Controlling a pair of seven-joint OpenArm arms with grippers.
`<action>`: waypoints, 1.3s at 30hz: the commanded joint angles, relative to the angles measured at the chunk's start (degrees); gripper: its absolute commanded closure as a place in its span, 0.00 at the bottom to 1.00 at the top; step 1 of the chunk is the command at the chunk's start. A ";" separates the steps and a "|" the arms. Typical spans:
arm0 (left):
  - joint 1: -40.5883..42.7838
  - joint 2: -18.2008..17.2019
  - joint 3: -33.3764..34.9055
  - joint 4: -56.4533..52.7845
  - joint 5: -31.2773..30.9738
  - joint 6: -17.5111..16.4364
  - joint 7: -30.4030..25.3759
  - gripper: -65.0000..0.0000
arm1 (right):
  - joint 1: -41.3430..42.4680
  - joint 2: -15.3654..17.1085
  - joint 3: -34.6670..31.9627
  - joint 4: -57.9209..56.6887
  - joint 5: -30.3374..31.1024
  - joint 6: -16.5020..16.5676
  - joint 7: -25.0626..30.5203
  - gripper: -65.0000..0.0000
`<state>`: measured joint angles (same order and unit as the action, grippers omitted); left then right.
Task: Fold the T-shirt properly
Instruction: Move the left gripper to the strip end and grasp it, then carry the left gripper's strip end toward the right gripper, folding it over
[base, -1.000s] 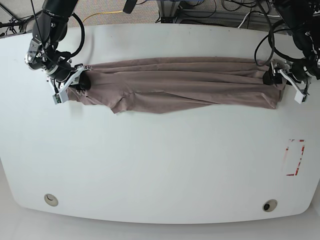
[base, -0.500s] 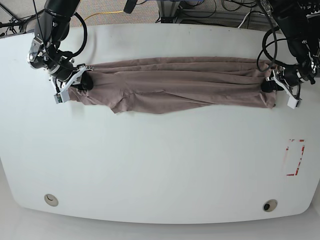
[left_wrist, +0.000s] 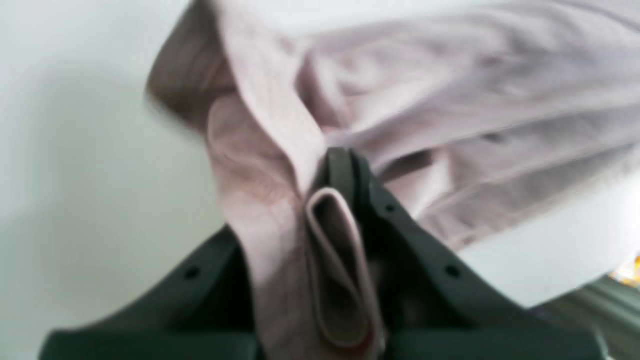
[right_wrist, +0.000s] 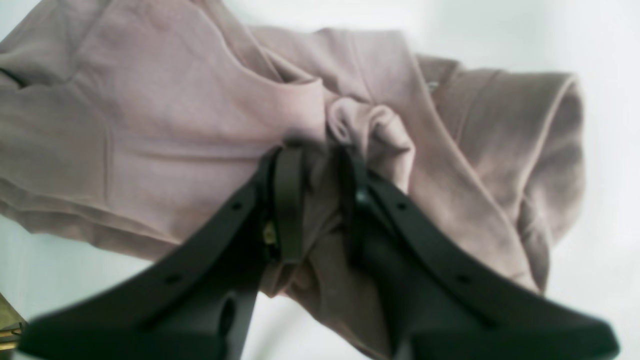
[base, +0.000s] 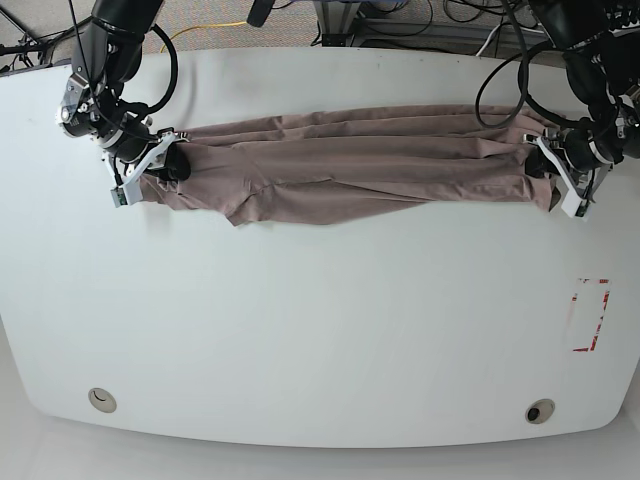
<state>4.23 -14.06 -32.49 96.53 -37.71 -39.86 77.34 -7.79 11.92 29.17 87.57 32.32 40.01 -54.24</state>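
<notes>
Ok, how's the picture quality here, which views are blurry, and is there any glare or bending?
Base view: sharp, evenly lit, faint shadows; wide lens bows the table edges. Left wrist view: soft throughout, the shirt washed pale by bright light, the left gripper smeared. Right wrist view: also soft, the right gripper fuzzy at its edges, the shirt's colour truer, table glaring white.

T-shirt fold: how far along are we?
Done: the T-shirt is gathered lengthwise into a long narrow band across the table. In hand: the left tool is shut on a cloth fold at one end, and the right tool pinches bunched cloth at the other. Left: the band has not been folded end to end, and its front edge lies uneven.
</notes>
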 joint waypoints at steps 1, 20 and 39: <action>-0.32 1.10 1.24 6.55 -1.01 -0.14 0.42 0.93 | 0.45 0.78 0.24 0.83 0.34 -0.01 0.30 0.81; -5.77 14.64 22.34 13.40 1.27 -0.10 2.66 0.93 | 0.54 0.69 -0.11 0.74 0.17 -0.01 0.30 0.81; -7.44 19.56 26.29 9.10 6.11 3.59 2.66 0.47 | 0.54 0.69 -0.11 0.91 0.43 -0.01 0.30 0.81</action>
<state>-2.13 5.21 -6.96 104.49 -30.15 -37.15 81.01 -7.70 11.79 28.88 87.57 32.16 39.97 -54.22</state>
